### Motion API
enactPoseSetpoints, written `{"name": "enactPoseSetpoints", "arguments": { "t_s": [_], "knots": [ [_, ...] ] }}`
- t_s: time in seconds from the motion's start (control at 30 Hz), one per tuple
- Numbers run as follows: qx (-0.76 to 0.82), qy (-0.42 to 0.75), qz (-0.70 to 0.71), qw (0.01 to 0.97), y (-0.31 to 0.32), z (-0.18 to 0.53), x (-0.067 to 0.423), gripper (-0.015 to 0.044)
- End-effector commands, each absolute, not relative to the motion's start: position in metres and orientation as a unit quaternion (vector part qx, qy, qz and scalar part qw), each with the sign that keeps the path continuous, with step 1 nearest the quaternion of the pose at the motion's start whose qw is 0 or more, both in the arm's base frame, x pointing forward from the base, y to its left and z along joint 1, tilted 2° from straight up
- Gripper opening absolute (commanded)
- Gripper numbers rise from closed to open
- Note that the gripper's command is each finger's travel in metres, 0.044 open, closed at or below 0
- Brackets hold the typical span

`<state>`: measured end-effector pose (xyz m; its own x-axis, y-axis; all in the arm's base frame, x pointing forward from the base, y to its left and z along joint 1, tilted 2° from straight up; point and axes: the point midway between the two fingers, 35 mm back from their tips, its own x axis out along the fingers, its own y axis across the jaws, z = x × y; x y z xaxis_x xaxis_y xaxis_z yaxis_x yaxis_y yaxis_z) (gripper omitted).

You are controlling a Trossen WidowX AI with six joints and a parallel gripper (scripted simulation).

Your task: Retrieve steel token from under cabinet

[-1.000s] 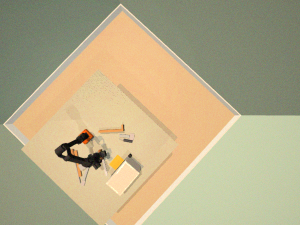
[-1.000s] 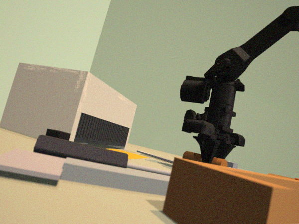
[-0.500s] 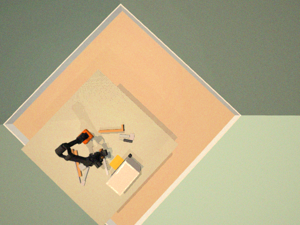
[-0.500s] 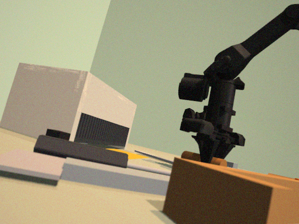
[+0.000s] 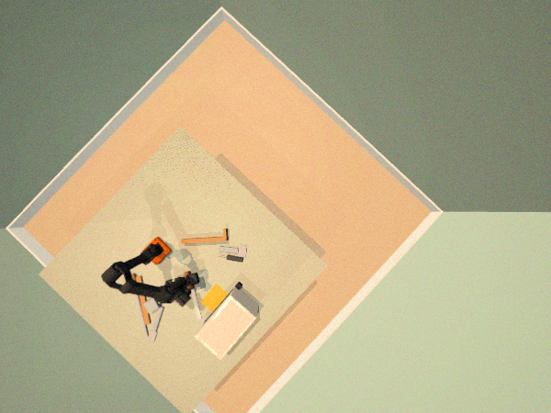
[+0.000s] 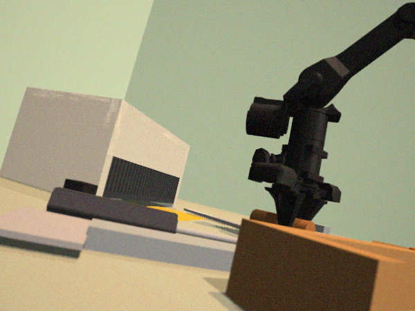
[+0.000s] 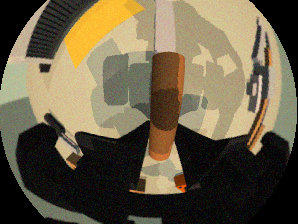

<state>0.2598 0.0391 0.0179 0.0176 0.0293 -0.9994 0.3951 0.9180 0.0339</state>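
Observation:
My gripper (image 5: 189, 280) (image 6: 291, 217) (image 7: 161, 124) is shut on the brown handle (image 6: 264, 215) (image 7: 165, 103) of a long tool and stands low over the table. The tool's pale grey shaft (image 5: 196, 306) (image 7: 164, 22) runs out ahead of the fingers, beside the yellow marked area (image 5: 215, 296) (image 6: 181, 214) (image 7: 99, 22). The pale cabinet (image 5: 227, 323) (image 6: 66, 135) stands behind that area, its dark vent slots (image 6: 140, 181) (image 7: 69, 4) facing it. I cannot see the steel token in any view.
An orange L-shaped bar (image 5: 204, 239) (image 6: 304, 273) and grey slabs (image 5: 233, 251) (image 6: 159, 243) with a dark bar (image 6: 111, 209) lie beyond the arm. More orange and grey sticks (image 5: 148, 314) lie under the arm. A small dark block (image 5: 238, 285) (image 6: 80, 186) sits at the cabinet's corner.

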Motion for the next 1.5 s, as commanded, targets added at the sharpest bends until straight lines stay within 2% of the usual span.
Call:
{"name": "enactPoseSetpoints", "arguments": {
  "t_s": [0.0, 1.47],
  "knots": [
    [0.156, 0.687, -0.132, 0.697, 0.043, 0.019, 0.259, 0.0000],
    [0.158, 0.688, -0.130, 0.696, 0.087, 0.020, 0.245, 0.0000]
  ]
}}
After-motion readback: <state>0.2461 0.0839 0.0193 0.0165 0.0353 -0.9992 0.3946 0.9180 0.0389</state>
